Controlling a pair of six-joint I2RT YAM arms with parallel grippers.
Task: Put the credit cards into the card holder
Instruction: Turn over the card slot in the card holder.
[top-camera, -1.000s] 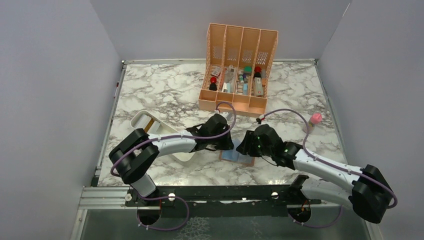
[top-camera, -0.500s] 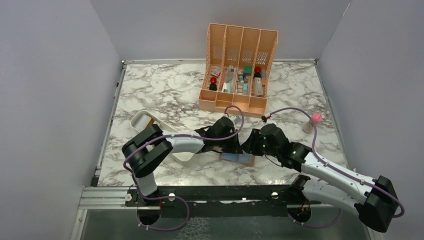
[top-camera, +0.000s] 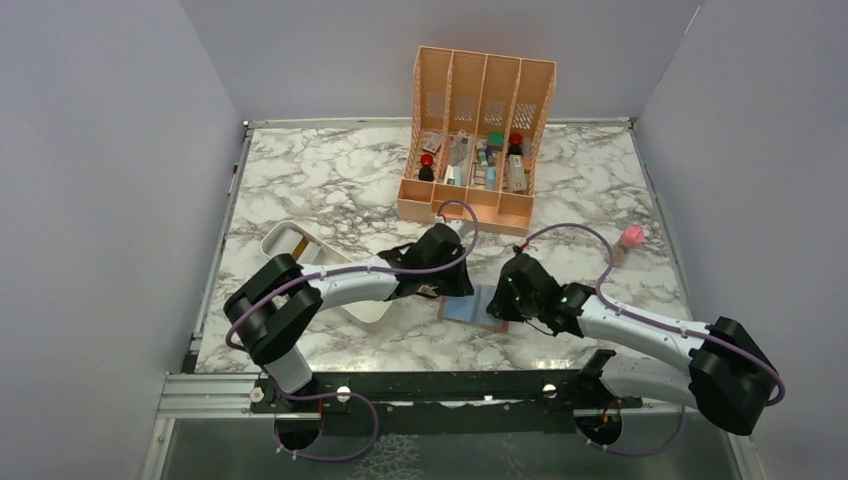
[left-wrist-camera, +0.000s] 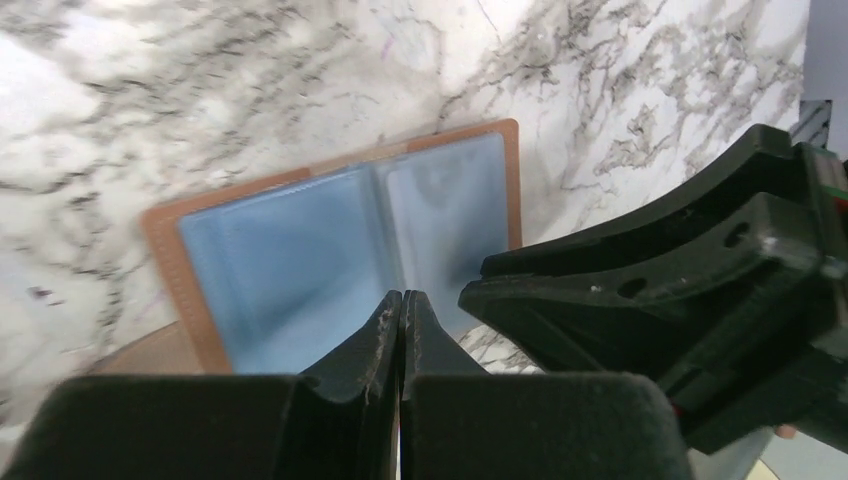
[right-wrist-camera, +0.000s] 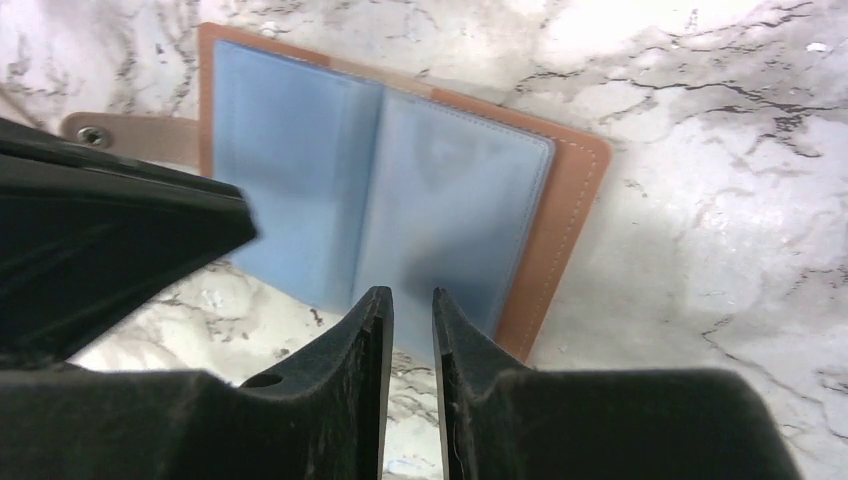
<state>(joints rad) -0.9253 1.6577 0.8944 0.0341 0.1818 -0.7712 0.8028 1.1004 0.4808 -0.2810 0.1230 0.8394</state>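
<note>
The card holder (top-camera: 470, 306) lies open on the marble, brown outside and light blue inside. It also shows in the left wrist view (left-wrist-camera: 330, 250) and in the right wrist view (right-wrist-camera: 400, 200), with its snap tab (right-wrist-camera: 130, 135) sticking out. My left gripper (top-camera: 452, 287) is shut and empty, its tips (left-wrist-camera: 401, 295) over the holder's near edge. My right gripper (top-camera: 500, 298) stands at the holder's opposite edge; its jaws (right-wrist-camera: 411, 292) are a narrow gap apart with nothing between them. No credit card shows clearly.
A white oblong tray (top-camera: 275, 240) with a tan item inside sits at the left under my left arm. A tall peach organizer (top-camera: 480, 205) with small items stands at the back. A pink-capped bottle (top-camera: 628, 240) stands at the right.
My left arm reached right and then drew back a little. My right gripper shifted and sits lower at the holder's right edge. More of the blue inside shows.
</note>
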